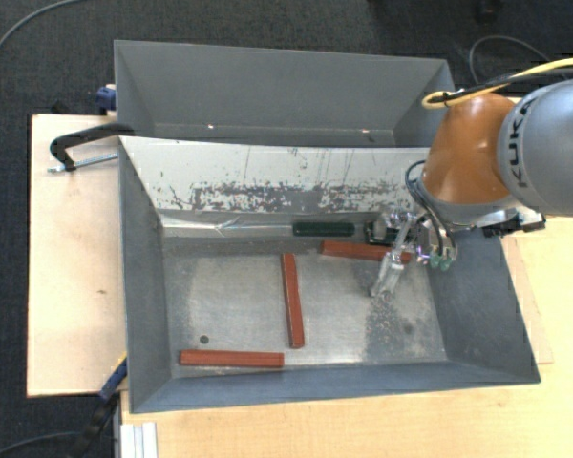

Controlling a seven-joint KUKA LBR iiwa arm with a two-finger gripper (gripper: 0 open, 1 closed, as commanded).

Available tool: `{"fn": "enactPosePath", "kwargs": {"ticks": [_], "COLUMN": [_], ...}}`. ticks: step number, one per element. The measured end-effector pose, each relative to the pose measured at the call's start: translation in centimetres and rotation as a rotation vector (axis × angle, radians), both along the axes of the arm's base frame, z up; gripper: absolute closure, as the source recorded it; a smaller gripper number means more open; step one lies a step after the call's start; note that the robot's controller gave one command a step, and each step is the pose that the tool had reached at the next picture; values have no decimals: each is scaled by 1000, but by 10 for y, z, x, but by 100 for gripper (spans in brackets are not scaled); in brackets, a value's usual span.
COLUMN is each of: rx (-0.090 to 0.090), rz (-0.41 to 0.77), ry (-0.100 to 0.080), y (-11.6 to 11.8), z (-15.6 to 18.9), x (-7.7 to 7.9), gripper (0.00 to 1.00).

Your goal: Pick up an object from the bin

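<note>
My gripper (pixel 387 282) hangs low over the bin's floor at the back right, under the orange wrist cover. A red-brown bar (pixel 351 250) lies flat just to its left, and the bar's right end runs in under the gripper's body. Whether the gripper touches the bar is hidden. A short dark green bar (pixel 323 228) lies behind it, against the foot of the back wall.
A second red-brown bar (pixel 293 301) lies lengthwise in the middle of the floor. A third (pixel 231 358) lies along the front wall at the left. A small dark speck (pixel 203 341) sits near the front left. The arm reaches in over the right rim.
</note>
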State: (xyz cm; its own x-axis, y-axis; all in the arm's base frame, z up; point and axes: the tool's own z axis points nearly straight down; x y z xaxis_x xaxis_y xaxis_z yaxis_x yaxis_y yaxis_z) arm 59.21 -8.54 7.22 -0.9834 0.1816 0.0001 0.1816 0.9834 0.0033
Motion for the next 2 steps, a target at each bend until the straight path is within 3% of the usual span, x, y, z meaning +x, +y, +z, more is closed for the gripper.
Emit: {"fn": "enactPosePath", "kwargs": {"ticks": [1, 2], "rx": [-4, -3], "rz": [-1, -1], "ry": [-9, -3], "y": [-2, -2], "z": [4, 2], "x": [2, 1], "gripper": [100, 0]}}
